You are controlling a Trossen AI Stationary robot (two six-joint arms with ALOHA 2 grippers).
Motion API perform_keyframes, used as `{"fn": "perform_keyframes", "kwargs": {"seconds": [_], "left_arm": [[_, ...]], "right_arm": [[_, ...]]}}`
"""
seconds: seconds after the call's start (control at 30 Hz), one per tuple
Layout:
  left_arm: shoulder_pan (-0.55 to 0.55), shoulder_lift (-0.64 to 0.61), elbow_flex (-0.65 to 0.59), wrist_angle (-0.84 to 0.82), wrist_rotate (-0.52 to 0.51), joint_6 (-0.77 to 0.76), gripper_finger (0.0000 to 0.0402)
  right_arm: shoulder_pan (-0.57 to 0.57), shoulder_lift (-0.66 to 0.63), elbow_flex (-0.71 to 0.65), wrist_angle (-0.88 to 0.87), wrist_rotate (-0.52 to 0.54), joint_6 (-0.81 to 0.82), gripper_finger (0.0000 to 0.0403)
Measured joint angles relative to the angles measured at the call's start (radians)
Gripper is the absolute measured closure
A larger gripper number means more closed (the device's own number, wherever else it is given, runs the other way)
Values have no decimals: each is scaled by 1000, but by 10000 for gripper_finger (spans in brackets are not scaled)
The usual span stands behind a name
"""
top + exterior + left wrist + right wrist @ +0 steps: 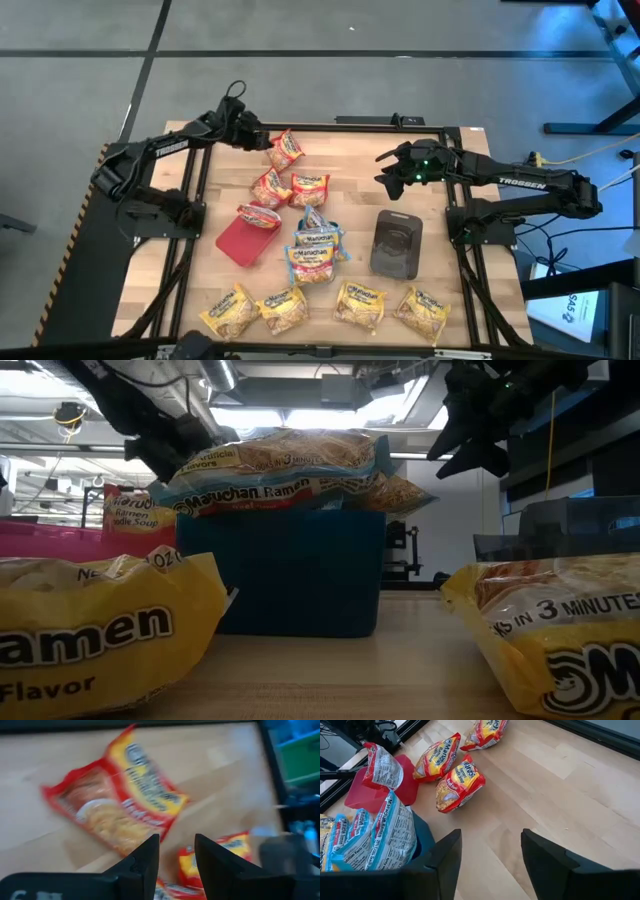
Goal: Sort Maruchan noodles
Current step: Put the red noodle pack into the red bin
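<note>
We saw a pale wooden surface [440, 250] carrying every item, with the dark grey tray [396, 243] taken as landmark. Largest after the surface were the two dark arms. The left arm reached in from the side far from the grey tray, its left hand [262, 139] poised just beside the farthest red packet [285, 150]; in its wrist view the fingers [145, 857] stood apart with nothing between them, above that red packet [120, 800]. The right arm came in from the side nearer the grey tray, and its right hand [385, 168] hung beyond the tray's far end, fingers [445, 855] spread and empty over bare wood.

The red tray [240, 240] lay well to the left of the grey tray, with one red packet [259, 215] resting on its far edge. Between the two trays sat a teal tray [285, 570], almost covered by a heap of blue-edged packets [315, 245].

Two more red packets [290, 187] lay side by side, beyond the blue-edged heap and to the left of the grey tray's far end. Four yellow packets [330, 308] formed a row along the surface's near edge, the last of them just in front of the grey tray.
</note>
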Motion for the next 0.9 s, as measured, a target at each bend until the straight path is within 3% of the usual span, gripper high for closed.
{"fn": "perform_keyframes", "kwargs": {"seconds": [0.1, 0.3, 0.43, 0.67, 0.9], "left_arm": [[2, 37, 13, -91, -41, 2, 274], [-52, 60, 16, -202, -10, 69, 272], [-99, 60, 16, -272, -103, 138, 272], [-124, 63, 16, -242, -99, 164, 272], [-148, 148, 16, -233, -111, 159, 272]], "right_arm": [[0, 0, 0, 0, 0, 0, 187], [0, 0, 0, 0, -2, -2, 173], [0, 0, 0, 0, -8, -3, 173], [0, 0, 0, 0, -9, -3, 173], [0, 0, 0, 0, -14, -3, 173]]}}
